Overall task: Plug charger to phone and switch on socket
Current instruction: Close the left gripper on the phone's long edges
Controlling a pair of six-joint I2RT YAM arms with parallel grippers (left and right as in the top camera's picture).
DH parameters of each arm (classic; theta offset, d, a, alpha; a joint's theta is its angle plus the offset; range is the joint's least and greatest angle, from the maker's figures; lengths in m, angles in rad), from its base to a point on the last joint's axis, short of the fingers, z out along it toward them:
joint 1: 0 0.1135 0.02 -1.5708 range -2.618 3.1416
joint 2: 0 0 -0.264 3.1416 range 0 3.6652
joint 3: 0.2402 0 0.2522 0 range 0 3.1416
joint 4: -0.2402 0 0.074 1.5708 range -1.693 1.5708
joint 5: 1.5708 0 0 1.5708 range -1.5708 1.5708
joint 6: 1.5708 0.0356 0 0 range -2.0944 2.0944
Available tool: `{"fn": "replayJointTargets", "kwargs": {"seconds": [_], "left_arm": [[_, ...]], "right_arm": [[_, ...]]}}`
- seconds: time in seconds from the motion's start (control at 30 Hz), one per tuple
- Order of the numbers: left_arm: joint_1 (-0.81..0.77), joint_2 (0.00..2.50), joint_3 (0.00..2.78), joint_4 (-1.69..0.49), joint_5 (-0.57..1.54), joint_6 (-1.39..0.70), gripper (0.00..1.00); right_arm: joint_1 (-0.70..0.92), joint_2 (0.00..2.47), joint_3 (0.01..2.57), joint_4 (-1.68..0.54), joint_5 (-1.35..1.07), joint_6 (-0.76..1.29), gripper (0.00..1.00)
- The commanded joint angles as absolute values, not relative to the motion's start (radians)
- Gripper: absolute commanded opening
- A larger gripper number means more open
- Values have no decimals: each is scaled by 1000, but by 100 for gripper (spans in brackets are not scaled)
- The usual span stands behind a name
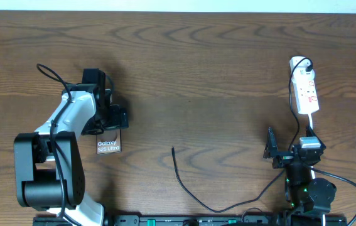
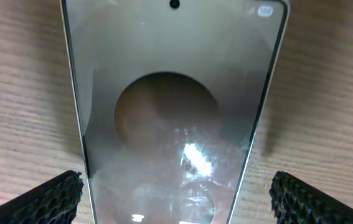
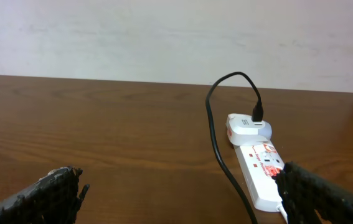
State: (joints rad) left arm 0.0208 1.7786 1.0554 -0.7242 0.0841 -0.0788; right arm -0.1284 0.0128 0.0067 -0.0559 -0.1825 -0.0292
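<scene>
A: Starting at the left, what hides the small dark glossy smartphone (image 1: 109,147)?

B: From overhead, the white-and-black left arm (image 1: 71,116) covers most of it. Only one end shows, with the white lettering "Galaxy S25 Ultra". It lies flat on the brown wooden tabletop (image 1: 228,75).

A: And the left fingers (image 2: 48,200)?

B: They are spread wide, one on each side of the phone, with bare wood between each finger and the phone's edges. They hold nothing. The wrist view cuts off the phone's near end, and its face gives only blurred reflections. A tiny pale badge in one top corner is too small to read.

A: The middle?

B: The long thin black charger cable (image 1: 174,157) has its free tip on open wood, well apart from the phone. Further along it bends back up to the right and passes under the right gripper.

A: The right?

B: The right fingers (image 3: 45,198) are also wide and empty, near the white elongated power strip (image 1: 307,94). The cable's other end enters a white adapter (image 3: 248,127) plugged in at the strip's far end. The strip has red markings, but the printing is unreadable, and I cannot tell the switch position.
</scene>
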Motion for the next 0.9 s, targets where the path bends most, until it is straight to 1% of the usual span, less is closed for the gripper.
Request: {"fn": "replayJointTargets", "kwargs": {"seconds": [0.0, 0.17, 0.87], "left_arm": [[23, 1791, 1055, -718, 85, -88, 96], [23, 1792, 1055, -714, 43, -88, 96], [23, 1792, 1035, -694, 44, -87, 96]], "right_arm": [[-125, 13, 6, -61, -178, -15, 99], [-125, 13, 6, -61, -178, -15, 99], [-125, 13, 6, -61, -178, -15, 99]]}}
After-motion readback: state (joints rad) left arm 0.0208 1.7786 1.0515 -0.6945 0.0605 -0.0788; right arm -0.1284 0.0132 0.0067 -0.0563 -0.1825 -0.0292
